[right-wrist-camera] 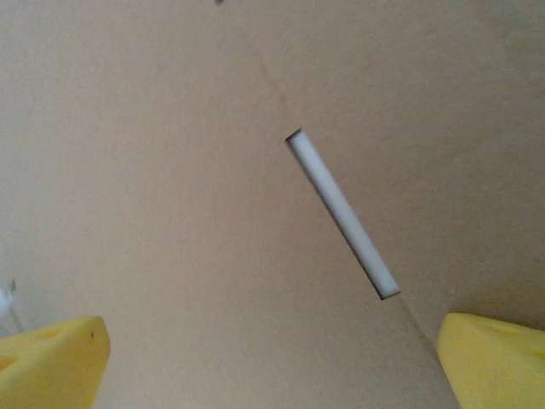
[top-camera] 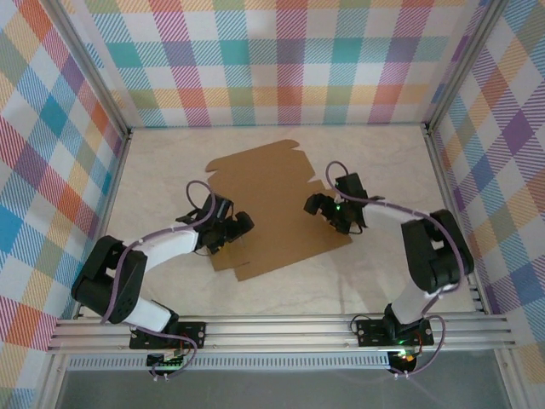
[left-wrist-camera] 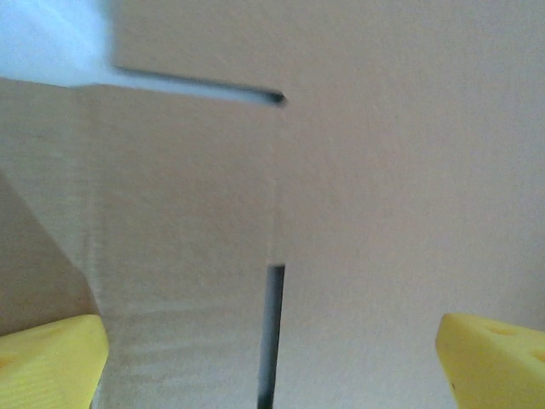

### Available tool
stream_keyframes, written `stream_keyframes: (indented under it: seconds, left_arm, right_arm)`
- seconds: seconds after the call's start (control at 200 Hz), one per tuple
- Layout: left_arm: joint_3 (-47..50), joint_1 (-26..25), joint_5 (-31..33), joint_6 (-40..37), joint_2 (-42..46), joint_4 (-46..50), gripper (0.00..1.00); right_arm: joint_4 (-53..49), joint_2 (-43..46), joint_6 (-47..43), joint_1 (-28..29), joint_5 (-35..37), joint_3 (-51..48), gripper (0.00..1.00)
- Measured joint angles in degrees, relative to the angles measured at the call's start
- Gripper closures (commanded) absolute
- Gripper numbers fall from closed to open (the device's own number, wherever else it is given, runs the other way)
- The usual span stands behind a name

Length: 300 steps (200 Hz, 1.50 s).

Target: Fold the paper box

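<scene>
Paper box lies flat, nothing folded yet. My left pincer and right pincer hover over it, jaws apart; next up, I'd guess, is grabbing a flap.

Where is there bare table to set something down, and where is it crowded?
Bare table lies between the paper box and each side wall, and before the near rail. Crowded: the middle, where left gripper and right gripper hang open over it.

1. The paper box lies flat on the middle of the counter.
2. The left hand hangs over its near-left part.
3. The right hand hangs over its right part.
</scene>
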<state>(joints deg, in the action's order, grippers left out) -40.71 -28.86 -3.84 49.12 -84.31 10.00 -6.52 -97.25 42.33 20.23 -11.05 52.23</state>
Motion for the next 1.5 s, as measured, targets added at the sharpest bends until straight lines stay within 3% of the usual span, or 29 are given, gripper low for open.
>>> stream_keyframes:
  seconds: [0.28, 0.465, 0.575, 0.705, 0.955, 1.195, 1.355, 1.5]
  left_arm:
    - [-0.07, -17.35, 2.14, 2.08, 1.18, 2.8, 0.0]
    - [-7.93, -21.75, 5.73, -3.21, 1.16, 8.79, 0.0]
    - [-15.47, -19.21, 7.74, -8.92, 1.09, 11.04, 0.0]
    - [-22.51, -12.28, 9.97, -16.98, -0.76, 11.52, 0.0]
    - [-32.7, 2.56, 6.58, -28.3, -14.86, 12.68, 0.01]
    - [-34.1, 7.61, -0.22, -27.54, -26.23, 14.08, 0.11]
    - [-30.29, 8.02, -0.85, -22.67, -25.03, 12.31, 0.13]
    - [-20.06, 8.0, -1.81, -15.23, -17.86, 7.52, 0.13]
  right_arm:
    - [-3.98, -17.49, -5.46, -1.29, -2.73, 23.21, 0.0]
    - [-5.68, -19.02, -9.09, -1.14, -5.35, 27.96, 0.0]
    - [-3.89, -12.2, -10.01, -1.44, -4.42, 22.4, 0.0]
    - [-0.46, 1.03, -8.87, -2.67, -3.54, 10.14, 0.0]
    - [3.63, 17.27, -2.01, -4.11, -4.07, -10.73, 0.0]
    - [8.07, 17.73, 5.79, -1.53, -7.96, -19.85, 0.0]
    - [12.13, 12.24, 7.87, 1.7, -9.22, -17.73, 0.0]
    - [12.2, 6.91, 8.74, 1.66, -9.66, -12.72, 0.0]
